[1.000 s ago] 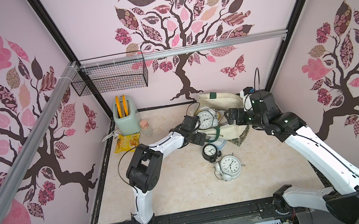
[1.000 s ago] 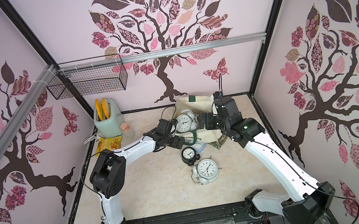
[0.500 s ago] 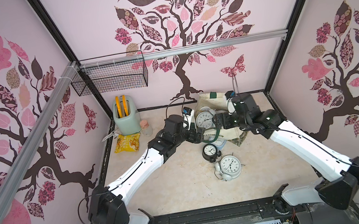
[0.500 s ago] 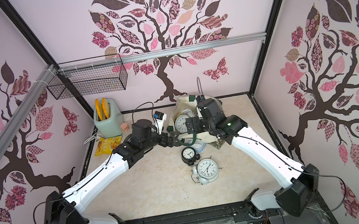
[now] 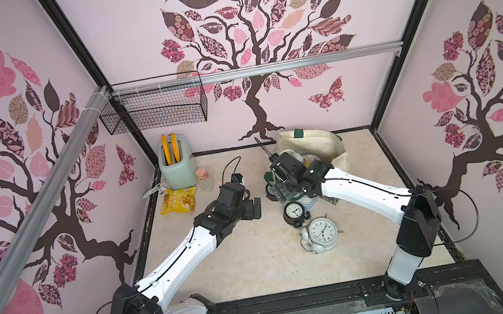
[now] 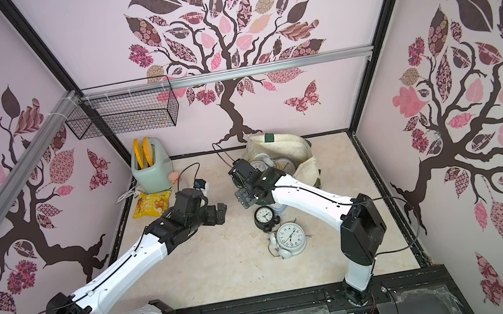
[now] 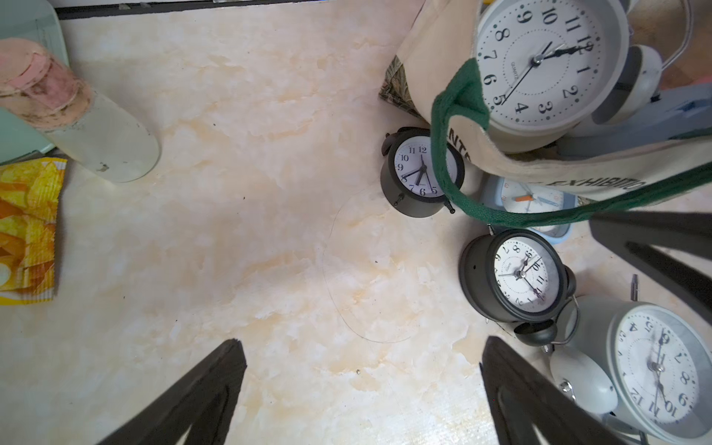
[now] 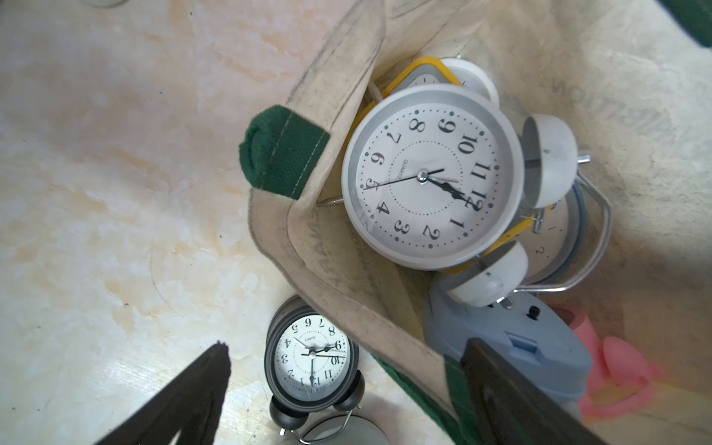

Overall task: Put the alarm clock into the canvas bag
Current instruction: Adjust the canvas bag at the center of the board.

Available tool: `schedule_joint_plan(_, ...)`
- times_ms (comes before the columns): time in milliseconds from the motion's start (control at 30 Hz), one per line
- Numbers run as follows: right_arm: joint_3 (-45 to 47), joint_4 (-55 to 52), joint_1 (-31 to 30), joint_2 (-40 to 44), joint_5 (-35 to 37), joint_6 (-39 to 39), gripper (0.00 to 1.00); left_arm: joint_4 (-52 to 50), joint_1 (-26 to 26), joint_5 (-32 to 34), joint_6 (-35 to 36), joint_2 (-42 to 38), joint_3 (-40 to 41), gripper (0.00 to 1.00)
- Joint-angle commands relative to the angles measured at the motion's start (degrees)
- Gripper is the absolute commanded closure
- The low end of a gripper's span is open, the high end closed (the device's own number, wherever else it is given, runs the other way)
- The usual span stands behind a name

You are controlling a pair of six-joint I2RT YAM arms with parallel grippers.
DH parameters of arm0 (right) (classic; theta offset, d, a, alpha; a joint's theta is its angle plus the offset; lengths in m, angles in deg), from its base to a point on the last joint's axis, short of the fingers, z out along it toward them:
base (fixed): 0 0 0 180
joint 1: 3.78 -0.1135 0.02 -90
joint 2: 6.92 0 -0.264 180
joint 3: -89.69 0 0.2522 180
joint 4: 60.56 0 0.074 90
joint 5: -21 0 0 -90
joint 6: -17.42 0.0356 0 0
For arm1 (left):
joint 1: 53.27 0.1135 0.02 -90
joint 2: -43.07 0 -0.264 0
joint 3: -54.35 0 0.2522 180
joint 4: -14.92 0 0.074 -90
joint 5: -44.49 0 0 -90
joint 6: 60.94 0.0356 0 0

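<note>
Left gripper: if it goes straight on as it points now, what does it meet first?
Probably the small black clock beside the canvas bag; only bare tabletop lies between, though depth is unclear.

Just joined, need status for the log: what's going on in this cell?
Two robot arms are filling the canvas bag with alarm clocks. Both hands are open and empty: the right hand hangs at the bag's mouth, above a white clock lying inside; the left hand is over bare table. A black clock and a pale clock sit outside on the table.
</note>
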Motion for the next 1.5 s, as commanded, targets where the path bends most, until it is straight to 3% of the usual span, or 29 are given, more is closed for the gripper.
schedule_joint_plan(0, -3.34, -1.06, -0.62, -3.38, 3.11, -1.54, 0.08, 0.73, 0.27, 1.02, -2.25, -1.55, 2.12, 0.02)
schedule_joint_plan(267, -4.46, 0.27, -0.98, -7.36, 2.15, -3.61, 0.18, 1.38, 0.3, 1.37, -1.95, -2.62, 3.68, 0.02)
schedule_joint_plan(333, -5.46, -0.28, -1.06, -8.77, 2.6, -3.93, 0.24, 1.52, 0.3, 1.53, -2.02, -3.05, 3.93, 0.02)
schedule_joint_plan(467, -6.13, -0.95, -1.07, -9.8, 3.17, -3.8, 0.43, 1.4, 0.28, 1.6, -1.79, -3.49, 3.59, 0.02)
schedule_joint_plan(633, -5.01, -0.16, -1.07, -8.15, 5.8, -4.46, 0.84, 1.89, 0.28, 0.37, -0.31, -2.76, 2.38, 0.02)
schedule_joint_plan(733, -4.51, 0.7, -0.82, -5.74, 6.44, -3.96, 0.99, 2.42, 0.23, -1.81, 0.67, -0.43, 1.15, 0.02)
schedule_joint_plan(1000, -5.78, 2.57, 7.69, 1.96, -1.09, 2.66, 1.0, 5.07, -0.45, -7.72, 2.07, 11.7, -3.69, 0.02)
schedule_joint_plan(1133, -6.74, 1.95, 13.14, 1.75, -4.36, 5.0, 1.0, 6.38, -2.35, -8.03, 5.23, 18.87, -8.27, 0.02)
schedule_joint_plan(1467, -4.83, 2.9, 14.32, 2.32, -7.56, 5.56, 1.0, 10.51, -2.87, -10.13, 8.97, 30.21, -16.35, 0.02)
